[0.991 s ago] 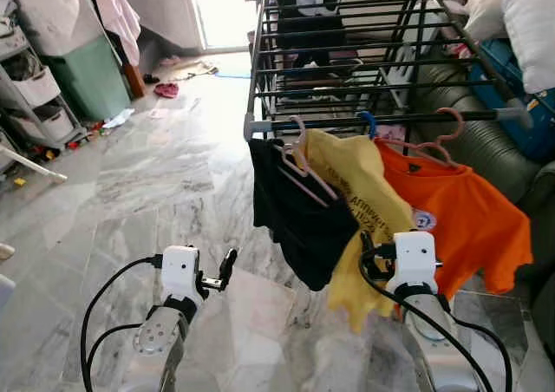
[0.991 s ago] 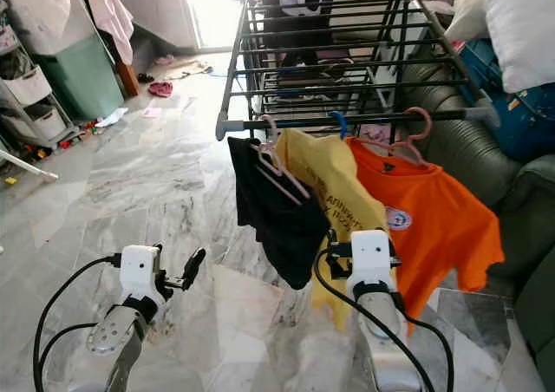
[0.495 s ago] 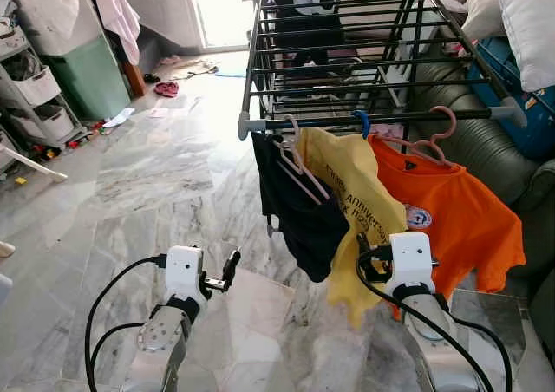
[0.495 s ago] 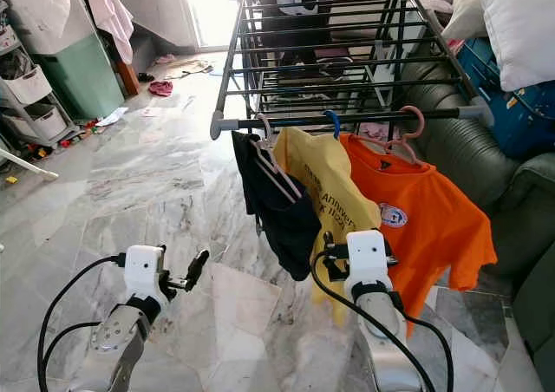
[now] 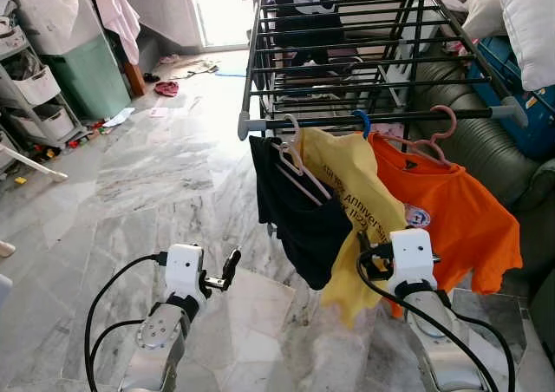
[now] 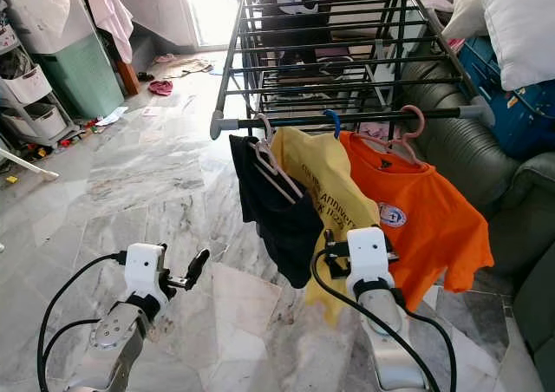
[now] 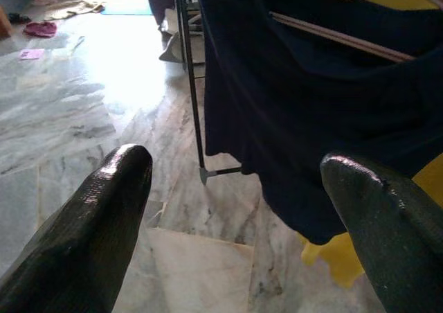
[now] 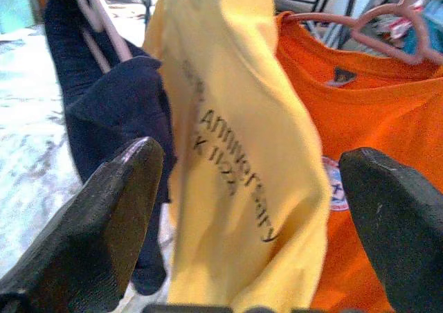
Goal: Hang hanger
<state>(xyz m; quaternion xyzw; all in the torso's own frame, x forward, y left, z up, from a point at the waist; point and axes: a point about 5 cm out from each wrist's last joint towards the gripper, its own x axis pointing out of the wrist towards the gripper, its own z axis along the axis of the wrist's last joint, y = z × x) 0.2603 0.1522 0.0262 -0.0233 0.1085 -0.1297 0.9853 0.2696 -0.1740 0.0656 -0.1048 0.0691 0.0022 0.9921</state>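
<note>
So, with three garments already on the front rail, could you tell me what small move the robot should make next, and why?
Probably draw both arms back. The black garment, yellow T-shirt and orange T-shirt all hang by hangers from the dark metal drying rack's front rail, and the left gripper and right gripper are open, holding nothing.

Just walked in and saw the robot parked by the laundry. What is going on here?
The robot faces a black drying rack on which three garments hang on hangers from the front rail: a dark shirt, a yellow shirt and an orange shirt. The right gripper is open and empty, pointed at the yellow shirt without gripping it. The left gripper is also open and empty, high above the marble floor near the dark shirt. Neither holds a hanger.
</note>
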